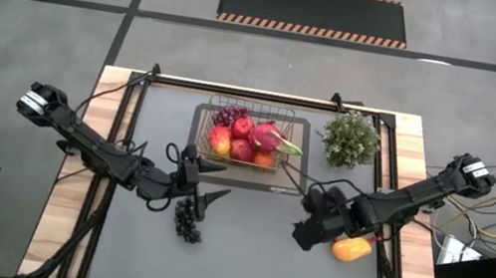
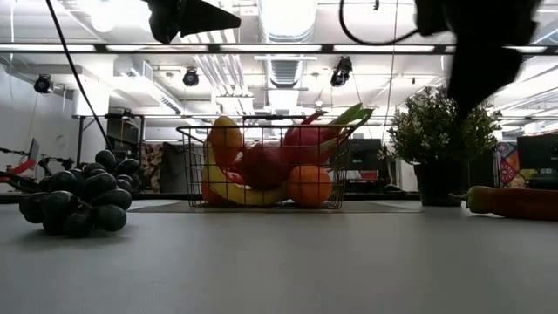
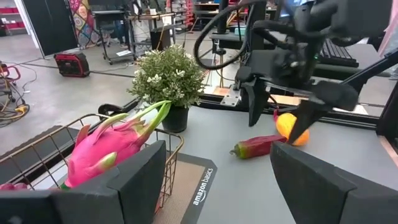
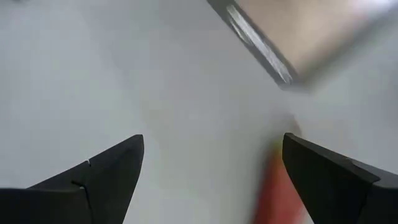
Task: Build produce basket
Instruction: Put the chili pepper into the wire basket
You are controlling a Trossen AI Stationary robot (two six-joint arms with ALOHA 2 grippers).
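The dark wire basket [image 1: 197, 129] stands at the table's far middle on a grey tray. It holds a pink dragon fruit [image 3: 109, 146], red apples, an orange [image 2: 309, 185], a banana and purple grapes. A dark bunch of grapes [image 1: 187, 220] [image 2: 78, 196] lies on the table nearer than the basket. My left gripper [image 1: 204, 188] [image 3: 217, 162] hovers open between basket and grapes. My right gripper [image 1: 305, 221] [image 3: 280, 118] [image 4: 211, 149] hangs open just left of an orange fruit [image 1: 351, 248] [image 3: 291, 127] and a long red one with a green end [image 3: 256, 147] [image 2: 514, 202].
A bushy green potted plant [image 1: 351, 139] [image 3: 166, 78] stands at the far right beside the basket. The tray [image 1: 292, 189] lies under the basket. Bare grey table surface spreads across the near half. Wooden table edges and arm frames flank both sides.
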